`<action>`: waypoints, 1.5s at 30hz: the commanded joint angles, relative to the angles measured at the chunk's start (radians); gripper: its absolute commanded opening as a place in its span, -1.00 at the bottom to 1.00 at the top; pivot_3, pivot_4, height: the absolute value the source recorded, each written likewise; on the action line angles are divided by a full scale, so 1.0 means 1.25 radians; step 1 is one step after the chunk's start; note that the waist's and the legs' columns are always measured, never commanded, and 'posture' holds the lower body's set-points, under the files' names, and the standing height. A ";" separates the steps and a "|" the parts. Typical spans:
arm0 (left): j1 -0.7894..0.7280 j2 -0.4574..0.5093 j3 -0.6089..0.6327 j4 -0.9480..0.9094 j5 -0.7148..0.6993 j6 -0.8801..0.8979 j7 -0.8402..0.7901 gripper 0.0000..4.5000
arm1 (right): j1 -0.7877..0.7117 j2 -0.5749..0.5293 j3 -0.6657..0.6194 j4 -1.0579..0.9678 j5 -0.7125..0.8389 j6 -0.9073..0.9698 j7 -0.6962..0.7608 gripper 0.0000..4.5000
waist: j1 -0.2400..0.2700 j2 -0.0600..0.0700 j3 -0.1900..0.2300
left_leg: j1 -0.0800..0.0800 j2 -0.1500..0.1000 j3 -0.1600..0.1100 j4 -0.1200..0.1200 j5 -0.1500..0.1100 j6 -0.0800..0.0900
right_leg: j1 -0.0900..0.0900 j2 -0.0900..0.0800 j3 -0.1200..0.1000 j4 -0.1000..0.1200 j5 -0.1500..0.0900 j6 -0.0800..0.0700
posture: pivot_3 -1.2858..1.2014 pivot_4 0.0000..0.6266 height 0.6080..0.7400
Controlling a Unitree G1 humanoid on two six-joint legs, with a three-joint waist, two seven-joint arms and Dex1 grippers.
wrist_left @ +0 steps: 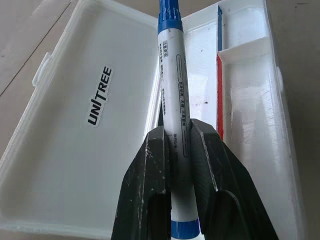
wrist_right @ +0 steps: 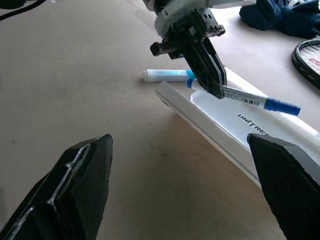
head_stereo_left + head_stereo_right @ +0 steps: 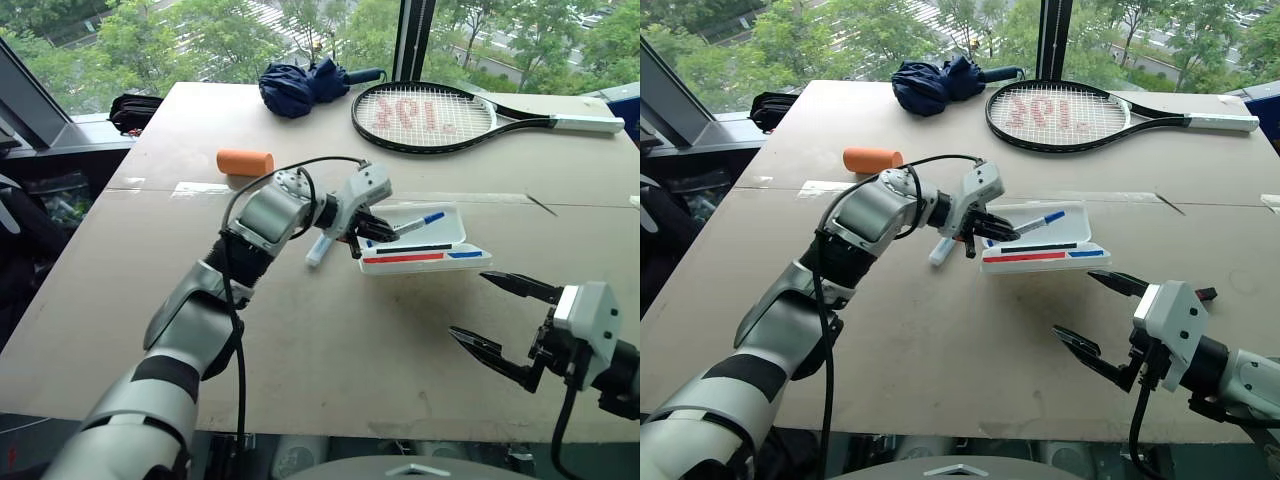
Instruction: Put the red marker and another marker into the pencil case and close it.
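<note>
Markers first: a blue-capped white marker (image 1: 173,100) is pinched between the two black fingers of the left gripper (image 3: 372,232), jaws pressed tight on its barrel, its blue tip pointing out over the open pencil case (image 3: 445,215); the marker hangs above the lid half, the one with small black lettering on it, and is not lying in the case; a second marker (image 3: 318,250), white with a light blue end, lies on the table (image 3: 300,340) just beside the case's near-left corner, behind the left gripper.

The pencil case sits open near the middle of the table, a white hard box with rounded corners; its tray half (the side nearer the robot) is empty, with a red strip (image 3: 403,258) and, end to end with it, a blue (image 3: 464,254) one along a divider's edge; a thin dark strip runs along an edge of the case.

The right gripper (image 3: 503,325) hovers low over the table at the near right, well apart from the case, its jaws spread wide and holding nothing.

Farther back on the table: an orange cylinder (image 3: 245,161) to the left, a folded navy umbrella (image 3: 300,88) at the far edge, and a black tennis racket (image 3: 425,116) with a white grip lying flat to its right.
</note>
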 commanded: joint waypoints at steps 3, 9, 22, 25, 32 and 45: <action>-0.002 -0.026 -0.039 0.002 0.068 -0.039 -0.025 -0.98 | 0.028 0.013 -0.037 -0.044 0.009 -0.003 -0.024 0.94 | -0.001 0.000 0.000 | 0.000 0.000 -0.001 0.000 0.000 0.000 | 0.000 0.000 0.000 0.000 0.000 0.000 | 0.03 -0.52 0.88; 0.040 -0.028 -0.061 -0.046 0.113 -0.026 -0.025 -0.98 | 0.070 0.030 -0.049 -0.060 0.000 -0.014 -0.035 0.94 | 0.000 0.000 0.000 | 0.000 0.000 -0.001 0.000 0.000 0.000 | 0.000 0.000 0.000 0.000 0.000 0.000 | 0.03 -0.52 0.88; 0.090 -0.007 -0.092 -0.018 0.239 -0.245 -0.019 -0.98 | 0.132 0.061 -0.048 -0.067 -0.038 -0.041 -0.030 0.94 | 0.005 0.000 0.000 | 0.001 0.000 0.000 0.000 0.000 0.000 | 0.001 0.000 0.000 0.000 0.000 0.000 | 0.03 -0.52 0.88; 0.092 -0.022 -0.074 -0.018 0.229 -0.252 -0.031 -0.98 | 0.164 0.073 -0.066 -0.060 -0.049 -0.055 -0.021 0.94 | 0.005 0.001 -0.001 | 0.001 0.000 0.000 0.000 0.000 0.000 | 0.001 0.000 0.000 0.000 0.000 0.000 | 0.03 -0.52 0.88; 0.092 -0.052 -0.055 -0.064 0.215 -0.129 -0.049 -0.98 | 0.269 0.115 -0.174 -0.010 -0.063 -0.113 0.041 0.94 | 0.005 0.001 -0.001 | 0.001 0.000 0.000 0.000 0.000 0.000 | 0.001 0.000 0.000 0.000 0.000 0.000 | 0.03 -0.52 0.88; 0.144 -0.009 0.016 -0.292 0.150 0.091 -0.039 0.58 | 0.251 0.105 -0.200 0.027 -0.046 -0.111 0.068 0.94 | 0.004 0.002 -0.001 | 0.001 0.001 0.000 0.000 0.000 0.000 | 0.001 0.000 0.000 0.001 0.000 0.000 | 0.03 -0.52 0.88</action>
